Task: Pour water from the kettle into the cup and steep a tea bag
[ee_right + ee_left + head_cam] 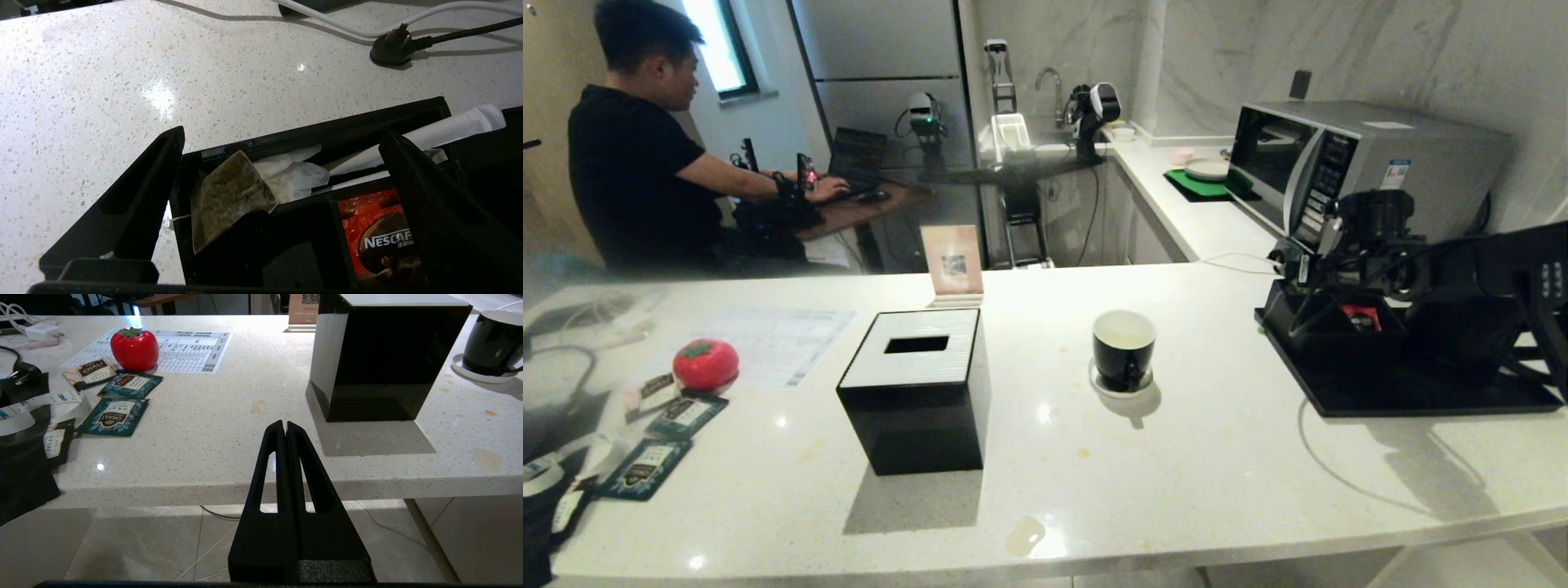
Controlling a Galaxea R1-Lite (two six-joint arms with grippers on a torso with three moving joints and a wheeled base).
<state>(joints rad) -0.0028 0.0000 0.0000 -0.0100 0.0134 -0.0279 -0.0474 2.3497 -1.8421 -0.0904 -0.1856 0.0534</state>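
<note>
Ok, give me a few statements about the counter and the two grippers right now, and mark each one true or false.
1. The right gripper is open above the tea bag. True.
2. The tea bag already sits in the cup. False: it lies in the black organizer box.
3. The cup stands on a white saucer. True.
4. The left gripper holds the red tomato-shaped object. False: it is shut on nothing, off the counter's edge.
5. A person sits at a laptop behind the counter. True.

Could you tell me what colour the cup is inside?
White inside the cup, black outside; head view.
</note>
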